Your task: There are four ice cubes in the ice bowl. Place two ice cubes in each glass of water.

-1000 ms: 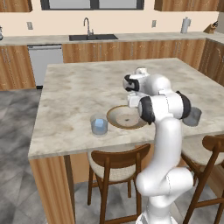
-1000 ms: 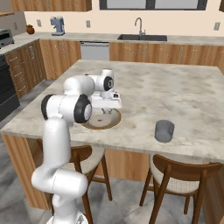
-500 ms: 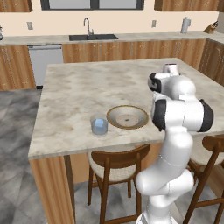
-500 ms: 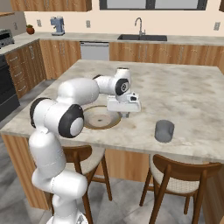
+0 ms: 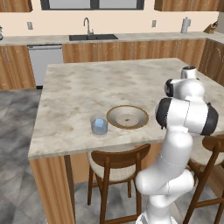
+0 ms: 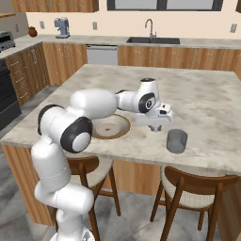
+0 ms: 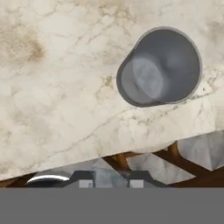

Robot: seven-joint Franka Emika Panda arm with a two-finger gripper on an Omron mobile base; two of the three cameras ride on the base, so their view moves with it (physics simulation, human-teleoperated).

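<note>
My gripper [image 6: 157, 127] hangs over the island counter just left of one glass of water [image 6: 176, 140], a short grey tumbler by the near edge. In the hand view that glass [image 7: 159, 65] lies ahead at upper right, and my gripper [image 7: 111, 183] is shut on a small pale-blue ice cube [image 7: 111, 177]. The ice bowl [image 5: 127, 117], wooden-rimmed and shallow, sits mid-counter; what it holds is too small to tell. My arm partly hides the bowl [image 6: 113, 128] in the right base view. The other glass of water [image 5: 99, 124] stands left of the bowl.
Wooden chairs [image 5: 114, 164] [image 6: 193, 186] are tucked under the near counter edge [image 7: 109, 138], which runs close beside the right glass. A sink [image 5: 89, 36] sits on the back counter.
My arm has swung from above the ice bowl to the right, carrying the shut gripper to beside the right glass. The bowl and both glasses have stayed put.
</note>
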